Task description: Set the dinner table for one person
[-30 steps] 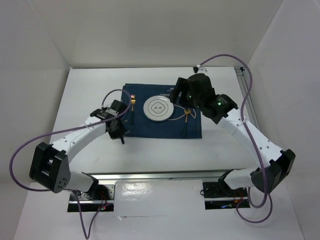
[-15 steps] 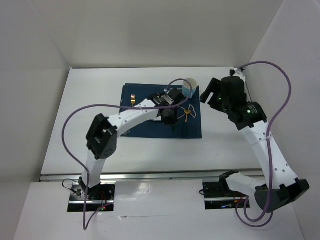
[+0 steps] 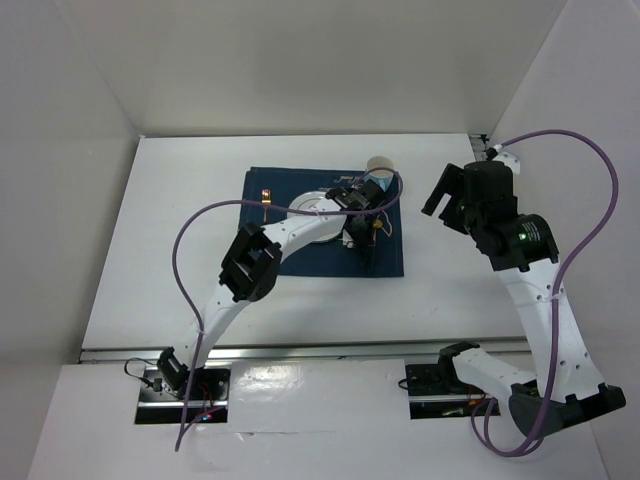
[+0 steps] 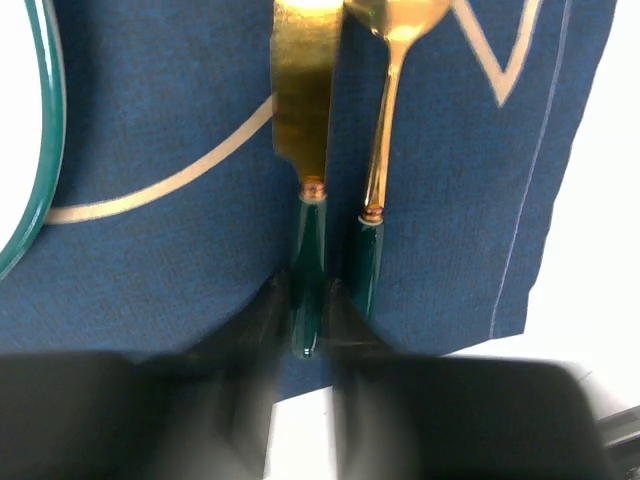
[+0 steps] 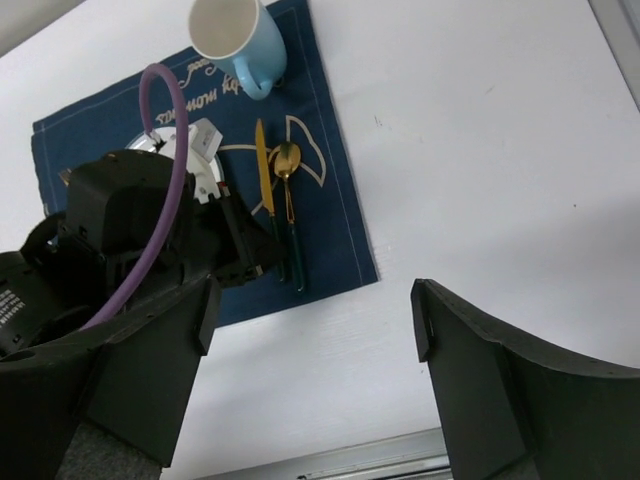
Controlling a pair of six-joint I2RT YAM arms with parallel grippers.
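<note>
On the white dinner table (image 3: 180, 250) lies a navy placemat (image 3: 290, 262) with a white plate (image 3: 312, 205), a gold fork (image 3: 266, 198) on its left and a light blue mug (image 3: 378, 172) at its far right corner. A gold knife (image 4: 305, 150) with a green handle lies beside a gold spoon (image 4: 385, 130) right of the plate. My left gripper (image 4: 307, 310) is low over the mat's near edge, fingers slightly open on both sides of the knife's handle end. My right gripper (image 3: 452, 197) is open and empty, raised to the right of the mat.
A metal rail (image 3: 300, 351) runs along the table's near edge and another along the right edge (image 3: 492, 165). White walls stand close on three sides. The left arm's purple cable (image 3: 190, 235) loops over the table left of the mat.
My left arm has swung right across the mat, from its left edge to the right of the plate. My right arm has pulled back right and up. The mug now shows on the mat.
</note>
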